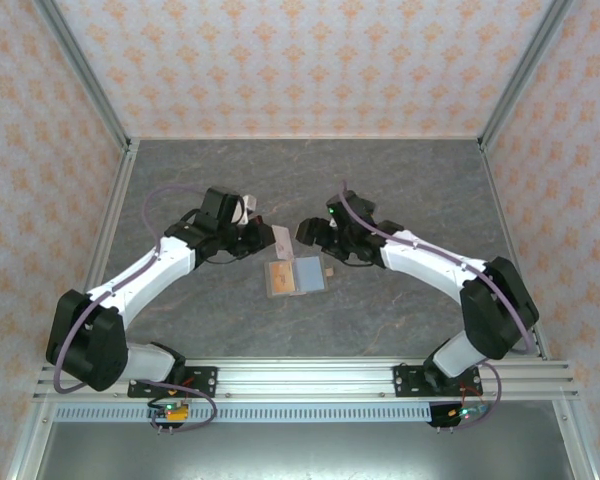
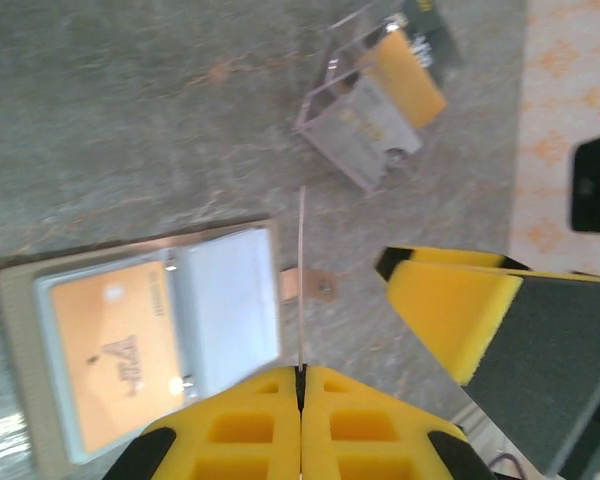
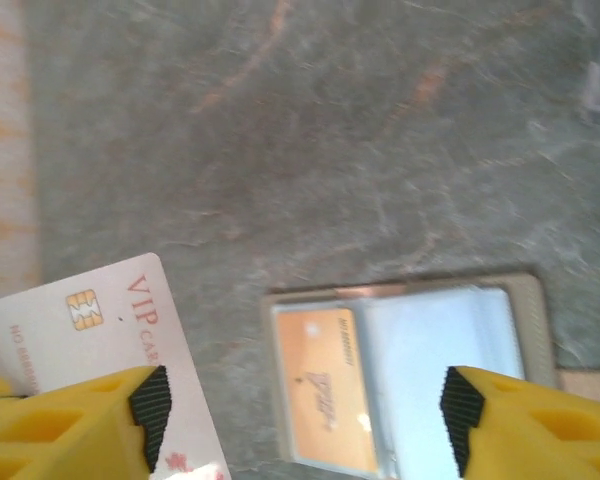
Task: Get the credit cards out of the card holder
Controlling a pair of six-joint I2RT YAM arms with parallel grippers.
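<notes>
**One card out, one to go**

The pink card (image 3: pixel 110 320) looks thin, stiff and slick, so it is probably best pinched near an edge. The left gripper (image 2: pixel 301 385) holds it so, fingers clamped flat on it. The orange card (image 2: pixel 110 350) sits in the open wallet (image 2: pixel 230 300), flat on the table between the arms. The right gripper (image 3: pixel 300 420) hovers above, fingers apart.

— What surrounds the cell?
— Walls (image 1: pixel 300 60) in pale peach wallpaper with an orange floral motif, across the top and down both sides of the frame.
— And below?
— A grey, marbled surface (image 1: pixel 400 180), evenly lit. Metal posts (image 1: pixel 84 70) stand at its upper corners and a slotted aluminium rail (image 1: pixel 300 378) runs along the bottom.
</notes>
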